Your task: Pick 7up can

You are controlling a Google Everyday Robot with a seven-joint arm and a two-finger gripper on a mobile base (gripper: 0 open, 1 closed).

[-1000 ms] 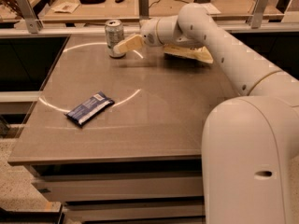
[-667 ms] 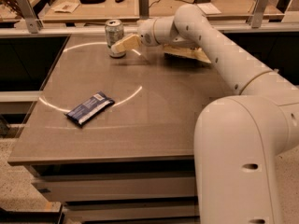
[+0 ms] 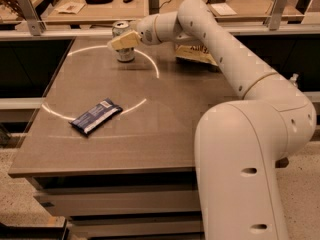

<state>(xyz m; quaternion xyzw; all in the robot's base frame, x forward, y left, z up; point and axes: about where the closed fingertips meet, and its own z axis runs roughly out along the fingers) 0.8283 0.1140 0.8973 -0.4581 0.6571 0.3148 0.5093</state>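
The 7up can (image 3: 125,55) is standing upright near the far edge of the table (image 3: 170,119). The gripper (image 3: 121,41) is sitting across the can's front, against it; I cannot tell whether it is clamping the can. A chip bag (image 3: 192,55) is lying just beyond the arm, and a blue snack bar (image 3: 96,116) is lying well apart, nearer me.
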